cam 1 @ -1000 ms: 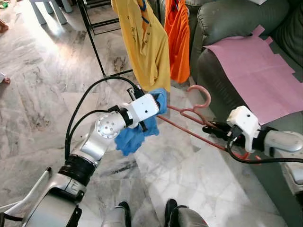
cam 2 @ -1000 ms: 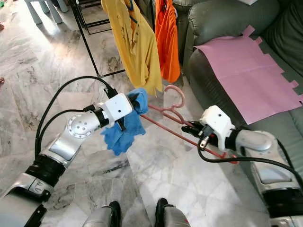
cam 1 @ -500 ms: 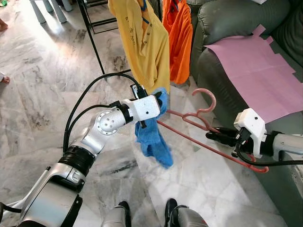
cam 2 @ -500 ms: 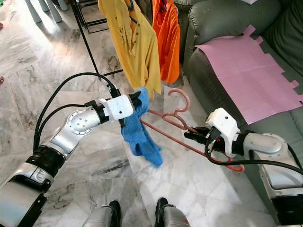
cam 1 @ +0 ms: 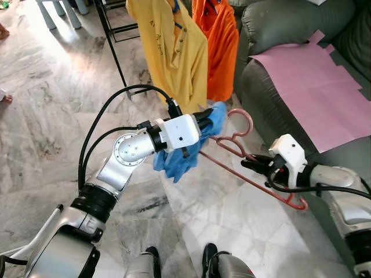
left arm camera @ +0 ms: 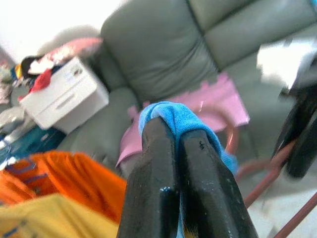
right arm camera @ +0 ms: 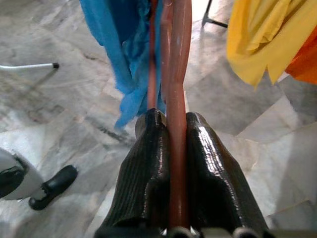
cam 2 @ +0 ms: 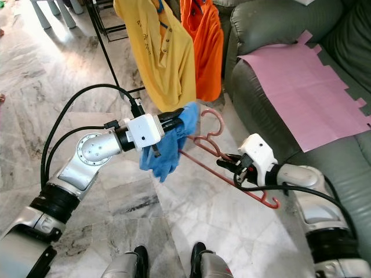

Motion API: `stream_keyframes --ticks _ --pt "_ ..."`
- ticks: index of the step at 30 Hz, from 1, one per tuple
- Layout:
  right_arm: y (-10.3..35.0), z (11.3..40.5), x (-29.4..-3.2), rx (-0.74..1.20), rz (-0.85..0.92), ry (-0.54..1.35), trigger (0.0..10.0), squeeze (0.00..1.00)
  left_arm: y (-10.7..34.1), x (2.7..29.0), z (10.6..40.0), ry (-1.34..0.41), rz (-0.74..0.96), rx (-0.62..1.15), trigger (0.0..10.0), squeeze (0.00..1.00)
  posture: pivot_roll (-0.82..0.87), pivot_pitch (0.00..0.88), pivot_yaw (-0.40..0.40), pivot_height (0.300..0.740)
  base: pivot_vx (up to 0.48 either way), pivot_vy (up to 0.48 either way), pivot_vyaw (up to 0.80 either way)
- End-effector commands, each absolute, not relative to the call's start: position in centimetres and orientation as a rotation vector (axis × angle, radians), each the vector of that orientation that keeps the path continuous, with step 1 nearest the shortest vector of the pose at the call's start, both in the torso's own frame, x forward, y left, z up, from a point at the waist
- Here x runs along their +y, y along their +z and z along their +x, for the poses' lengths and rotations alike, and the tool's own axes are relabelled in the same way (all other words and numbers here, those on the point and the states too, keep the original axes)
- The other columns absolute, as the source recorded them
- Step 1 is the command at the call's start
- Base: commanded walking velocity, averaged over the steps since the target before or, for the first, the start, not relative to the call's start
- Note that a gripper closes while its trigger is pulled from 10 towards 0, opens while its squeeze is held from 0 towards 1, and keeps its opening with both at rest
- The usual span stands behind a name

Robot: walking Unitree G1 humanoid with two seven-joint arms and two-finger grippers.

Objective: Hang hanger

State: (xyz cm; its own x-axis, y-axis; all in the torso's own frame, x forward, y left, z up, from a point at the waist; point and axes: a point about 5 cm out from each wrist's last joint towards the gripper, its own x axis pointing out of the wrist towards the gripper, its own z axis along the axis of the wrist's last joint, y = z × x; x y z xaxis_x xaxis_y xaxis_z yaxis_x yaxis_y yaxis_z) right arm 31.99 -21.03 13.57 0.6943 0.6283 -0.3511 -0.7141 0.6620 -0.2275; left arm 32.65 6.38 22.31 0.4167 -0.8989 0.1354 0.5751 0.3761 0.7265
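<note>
Marble floor [cam 1: 52, 116], grey sofa [cam 1: 278, 35] at 2 o'clock bearing a pink mat [cam 1: 313, 81]. Left gripper [cam 1: 203, 119], jaws clamped on a blue cloth [cam 1: 179, 159]; right gripper [cam 1: 250, 164], jaws clamped on the pink hanger [cam 1: 243, 145] at centre. Yellow shirt [cam 1: 174, 52] and orange shirt [cam 1: 217, 46] hang at 12 o'clock.

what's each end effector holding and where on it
The left end effector pinches a bunched edge of the blue cloth. The right end effector clamps the pink hanger on its right shoulder.
</note>
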Motion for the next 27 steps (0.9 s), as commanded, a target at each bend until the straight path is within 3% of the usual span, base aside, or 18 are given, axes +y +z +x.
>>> stream_keyframes --ticks 1,6,14,20,27 --pt "13.1 32.1 -21.3 0.255 -0.364 0.73 10.0 0.0 23.0 5.8 31.5 -1.076 0.582 -0.595 10.0 0.0 -0.05 0.257 0.015 0.74 0.0 0.0 0.0" --pt "12.4 32.2 -21.9 0.282 -0.387 0.685 10.0 0.0 23.5 5.7 31.1 -1.081 0.528 -0.599 10.0 0.0 -0.05 0.257 0.012 0.74 0.0 0.0 0.0" --pt "12.1 32.2 -23.9 0.262 -0.392 0.559 10.0 0.0 20.8 9.6 34.1 -0.819 0.557 -0.413 10.0 0.0 -0.06 0.246 0.013 0.74 0.0 0.0 0.0" --pt "11.5 31.5 -26.0 0.296 -0.39 0.492 10.0 0.0 18.7 11.5 34.8 -0.724 0.576 -0.334 10.0 0.0 -0.07 0.235 0.007 0.74 0.0 0.0 0.0" --pt "14.0 33.0 -29.3 0.256 -0.365 0.226 10.0 0.0 17.3 13.4 35.6 -0.546 0.507 -0.282 10.0 0.0 -0.09 0.201 -0.023 0.74 0.0 0.0 0.0"
